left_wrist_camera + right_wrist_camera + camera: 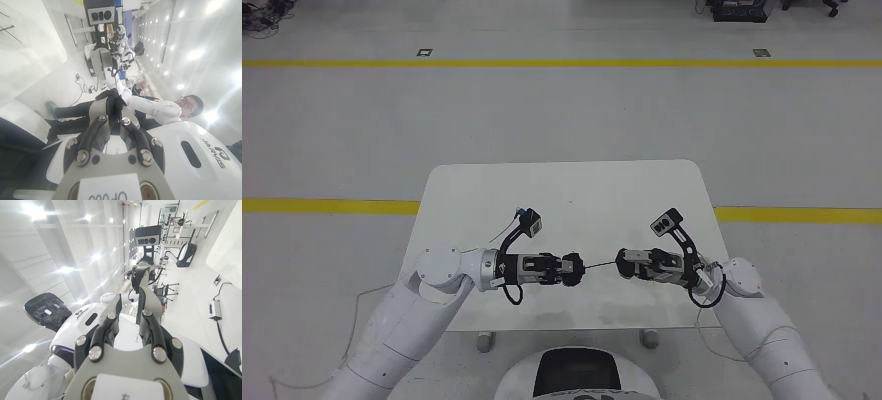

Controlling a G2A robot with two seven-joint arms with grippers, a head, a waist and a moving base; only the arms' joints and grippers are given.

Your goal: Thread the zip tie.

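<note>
Pinching zip tie, left gripper is closed; right gripper gapes.

left gripper and right gripper facing tip to tip over table near edge, zip tie bridging the narrow gap between them, blocking passage there, far half lying open

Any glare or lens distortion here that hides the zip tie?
Top view: even light, no glare; zip tie a thin dark line against the white table. Left wrist view: ceiling lamps flare in streaks, strong fisheye bend; left hand free of glare. Right wrist view: same lamp flare and bent lines behind the right hand.
</note>
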